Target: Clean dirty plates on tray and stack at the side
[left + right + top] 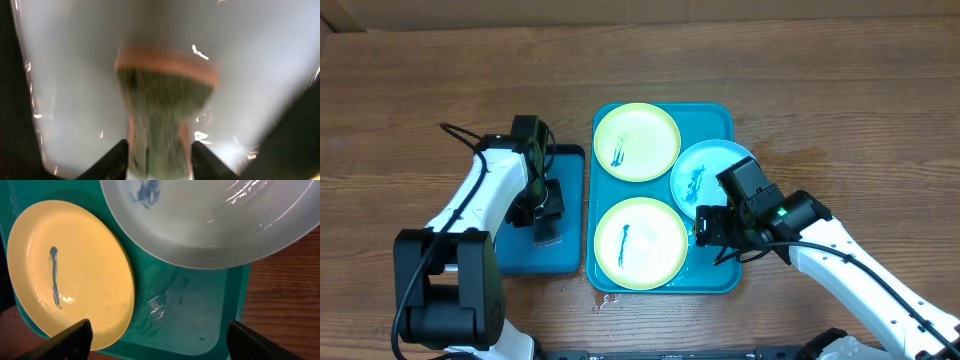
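Three dirty plates lie in the teal tray (720, 112): a yellow-green one (636, 142) at the back, a white-blue one (705, 175) leaning on the right rim, and a yellow-green one (640, 243) in front. Each carries a dark teal smear. My right gripper (715, 240) hangs open over the tray's front right corner (200, 310), between the front plate (70, 270) and the white-blue plate (210, 225), holding nothing (157, 340). My left gripper (546, 222) is over the small blue tray, closing on a green and orange sponge (165, 100), with a finger on each side (160, 155).
A small black-rimmed blue tray (570, 165) lies left of the teal tray, under my left arm. Bare wooden table (840, 110) surrounds both trays. A wet patch shines on the teal tray floor (160, 305).
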Robot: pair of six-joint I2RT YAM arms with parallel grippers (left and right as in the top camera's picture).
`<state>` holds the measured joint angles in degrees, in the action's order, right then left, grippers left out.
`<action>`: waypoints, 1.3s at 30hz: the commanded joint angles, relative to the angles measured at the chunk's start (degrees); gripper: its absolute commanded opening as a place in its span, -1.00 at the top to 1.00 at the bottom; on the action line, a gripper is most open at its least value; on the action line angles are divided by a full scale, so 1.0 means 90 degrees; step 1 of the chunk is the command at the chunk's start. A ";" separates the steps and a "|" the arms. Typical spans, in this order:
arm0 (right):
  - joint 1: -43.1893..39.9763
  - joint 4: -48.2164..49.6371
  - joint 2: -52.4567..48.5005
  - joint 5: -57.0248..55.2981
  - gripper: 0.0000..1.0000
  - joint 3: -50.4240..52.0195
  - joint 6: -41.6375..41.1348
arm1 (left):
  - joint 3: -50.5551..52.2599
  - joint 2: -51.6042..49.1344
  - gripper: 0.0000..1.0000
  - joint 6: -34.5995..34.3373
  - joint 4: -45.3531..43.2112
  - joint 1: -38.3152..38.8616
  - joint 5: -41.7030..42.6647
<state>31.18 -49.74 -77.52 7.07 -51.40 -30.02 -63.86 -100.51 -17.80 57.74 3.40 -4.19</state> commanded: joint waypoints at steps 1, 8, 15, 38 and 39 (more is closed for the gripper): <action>0.0029 0.0012 0.0015 -0.0039 -0.72 -0.0032 -0.0024 | 0.0503 0.0049 0.28 -0.0187 -0.0515 0.0044 -0.0248; 0.0029 0.0000 0.0015 0.0170 -0.65 -0.0032 -0.0024 | 0.0911 0.0051 0.92 -0.0712 -0.1311 0.0044 -0.0005; 0.0029 0.0090 0.0015 0.0168 -0.57 -0.0032 0.0002 | 0.0333 0.0063 0.92 -0.0296 -0.0605 0.0041 0.0022; 0.0967 0.0930 -0.1892 -0.0432 0.07 0.0002 0.0474 | -0.2543 0.0556 0.91 0.0503 0.1967 0.0814 0.1277; 0.0967 0.0952 -0.1928 -0.0498 0.09 0.0002 0.0471 | -0.2535 0.0566 0.92 0.0495 0.2023 0.0884 0.1243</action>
<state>39.94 -41.71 -94.35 6.09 -51.37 -25.52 -85.27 -98.21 -14.72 75.02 9.74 6.26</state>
